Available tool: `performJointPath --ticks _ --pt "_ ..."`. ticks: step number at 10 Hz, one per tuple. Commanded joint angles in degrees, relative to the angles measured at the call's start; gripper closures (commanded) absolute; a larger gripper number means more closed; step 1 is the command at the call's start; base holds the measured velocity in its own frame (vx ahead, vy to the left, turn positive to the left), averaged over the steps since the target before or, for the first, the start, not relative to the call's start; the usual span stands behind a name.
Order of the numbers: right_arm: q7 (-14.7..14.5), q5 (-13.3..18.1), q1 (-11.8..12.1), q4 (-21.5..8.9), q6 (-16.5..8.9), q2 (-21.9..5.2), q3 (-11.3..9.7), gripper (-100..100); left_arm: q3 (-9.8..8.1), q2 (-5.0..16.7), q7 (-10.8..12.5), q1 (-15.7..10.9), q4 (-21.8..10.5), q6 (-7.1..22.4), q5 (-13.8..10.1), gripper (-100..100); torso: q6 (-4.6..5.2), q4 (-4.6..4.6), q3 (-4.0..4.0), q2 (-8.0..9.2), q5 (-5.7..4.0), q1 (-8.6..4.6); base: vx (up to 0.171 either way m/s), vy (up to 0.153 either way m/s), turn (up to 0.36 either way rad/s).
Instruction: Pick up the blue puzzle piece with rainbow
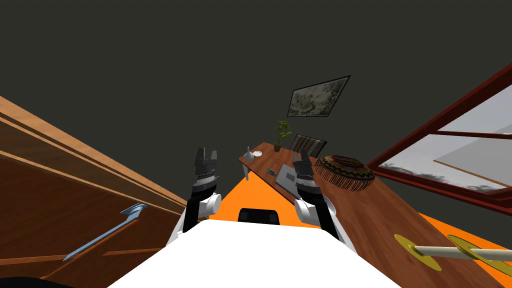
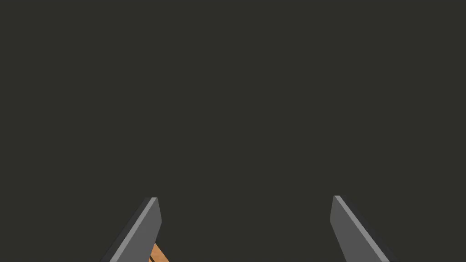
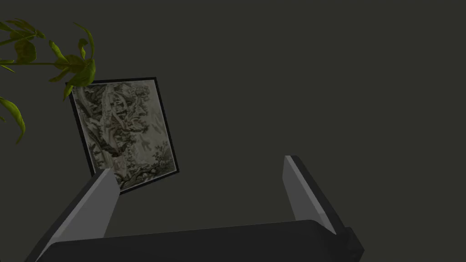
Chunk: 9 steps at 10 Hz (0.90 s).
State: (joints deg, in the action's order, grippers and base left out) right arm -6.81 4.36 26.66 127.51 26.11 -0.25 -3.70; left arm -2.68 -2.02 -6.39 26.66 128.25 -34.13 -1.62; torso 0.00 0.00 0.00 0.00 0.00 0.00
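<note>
A small flat bluish piece (image 1: 271, 171) lies on the long brown wooden table (image 1: 380, 210), near its left edge and beside a flat grey slab (image 1: 288, 175). It is too small to make out any pattern on it. My right gripper (image 1: 301, 156) (image 3: 198, 163) is raised over the table just right of the slab, fingers open and empty. My left gripper (image 1: 206, 156) (image 2: 245, 198) is raised to the left of the table over the orange floor, open and empty, facing a dark grey wall.
A round fringed woven cushion (image 1: 346, 168) sits on the table right of my right gripper. Farther back stand a white vase (image 1: 248, 154), a small plate (image 1: 258, 153) and a potted plant (image 1: 281, 135). A wooden cabinet with a blue-grey handle (image 1: 107, 231) lines the left. A rod with yellow discs (image 1: 452, 251) lies near right.
</note>
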Motion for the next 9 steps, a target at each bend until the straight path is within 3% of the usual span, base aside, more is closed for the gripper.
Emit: performJointPath --ticks 1,9 --pt "-0.94 0.94 -0.04 -1.30 -0.23 -1.77 -0.12 -100 0.00 0.00 0.00 0.00 0.00 0.00 0.00 0 0.00 0.00 0.00 0.00 0.00 0.00 -0.014 0.007 0.059" --pt "-7.28 7.39 -0.76 -10.61 -1.97 -10.26 -1.05 -100 0.00 0.00 0.00 0.00 0.00 0.00 0.00 0 0.01 0.03 0.06 0.11 0.01 0.04 -0.034 0.019 0.080"
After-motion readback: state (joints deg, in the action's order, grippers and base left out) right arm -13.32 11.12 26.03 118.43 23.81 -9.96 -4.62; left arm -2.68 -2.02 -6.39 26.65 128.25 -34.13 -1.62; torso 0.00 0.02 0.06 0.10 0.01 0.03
